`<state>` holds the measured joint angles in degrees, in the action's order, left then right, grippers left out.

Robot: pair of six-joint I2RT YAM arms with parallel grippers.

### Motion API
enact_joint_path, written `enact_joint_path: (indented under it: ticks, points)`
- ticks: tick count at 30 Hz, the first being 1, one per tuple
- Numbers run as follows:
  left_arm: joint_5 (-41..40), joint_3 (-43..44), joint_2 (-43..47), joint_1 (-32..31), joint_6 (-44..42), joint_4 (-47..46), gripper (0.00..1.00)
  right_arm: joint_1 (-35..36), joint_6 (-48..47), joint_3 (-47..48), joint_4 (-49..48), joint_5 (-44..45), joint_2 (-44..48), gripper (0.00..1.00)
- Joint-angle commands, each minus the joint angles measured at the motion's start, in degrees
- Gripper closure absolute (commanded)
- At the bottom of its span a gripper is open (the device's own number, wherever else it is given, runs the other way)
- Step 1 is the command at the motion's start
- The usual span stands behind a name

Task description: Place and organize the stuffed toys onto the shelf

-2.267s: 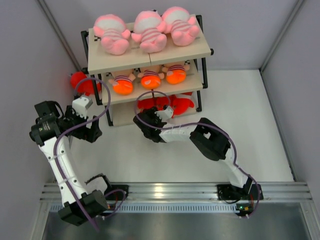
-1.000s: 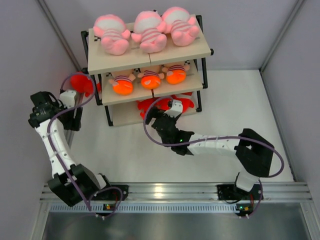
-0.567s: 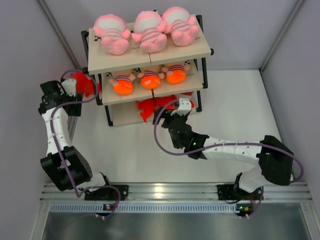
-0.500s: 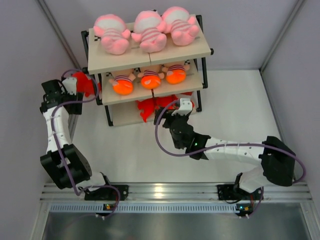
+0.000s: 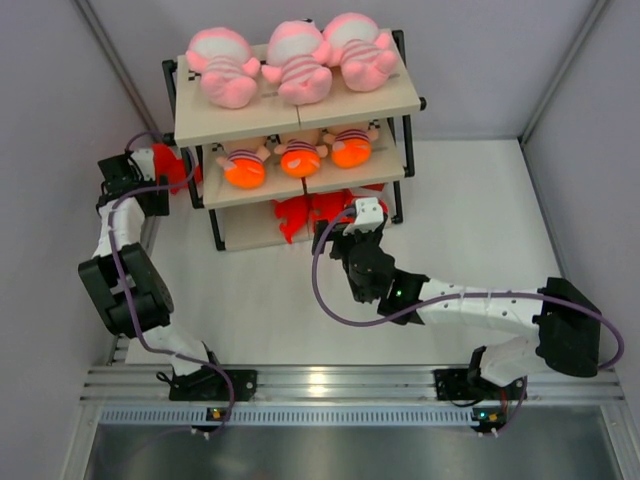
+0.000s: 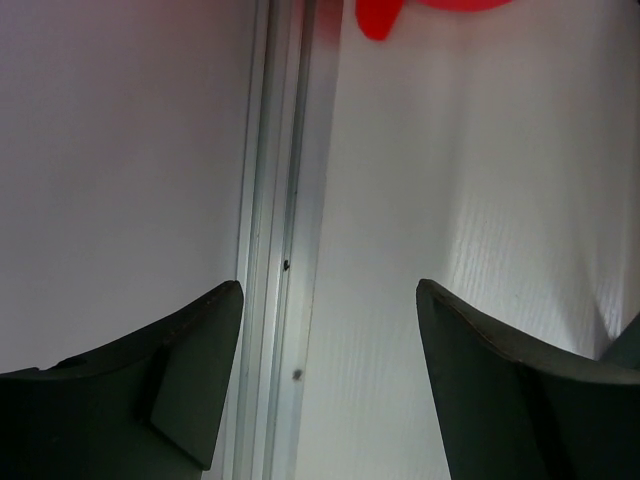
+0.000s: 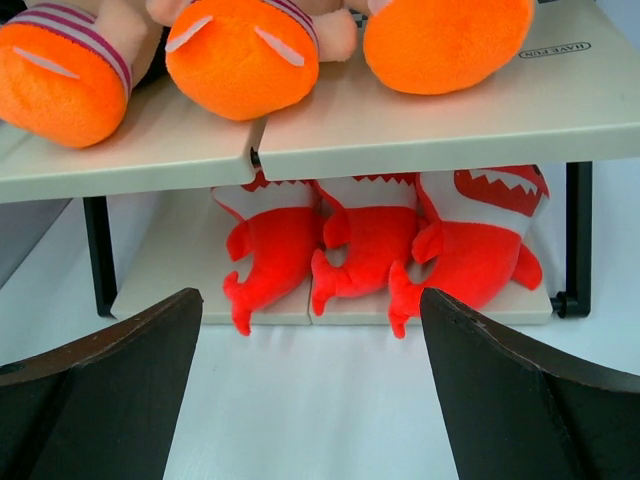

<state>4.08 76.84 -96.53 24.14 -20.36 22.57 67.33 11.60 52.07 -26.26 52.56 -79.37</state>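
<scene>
Left hand [image 6: 328, 300]: fingers spread wide, nothing between them, low over the bench [image 5: 480, 220] by the side wall. One red toy [image 5: 170, 168] lies loose on the bench, just left of the shelf [image 5: 205, 128] and near that hand. It is mostly hidden, so its axis can't be read. Right hand [image 7: 310, 310]: wide open, empty, facing the bottom tier. Three red sharks [image 7: 370, 245] sit there, long axes apparently front-to-back, mouths to the rear, tails over the front edge. Risks, as I judge them: the left hand shoving the loose toy further behind the shelf or knocking the frame in that tight gap; the right hand catching a tail and dragging a shark off.
</scene>
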Motion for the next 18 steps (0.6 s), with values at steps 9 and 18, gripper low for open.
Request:
enact_joint_path:
  ticks: [9,18]
  points:
    - [3.4,6.0,-5.7,1.7,5.7,-7.4,0.22,1.5,-3.9,2.7,-0.1,1.4,1.1,0.10]
    - [1.5,11.3,-11.7,-0.3,10.9,-9.6,0.18,1.7,-6.8,4.3,1.4,1.7,-0.4,0.10]
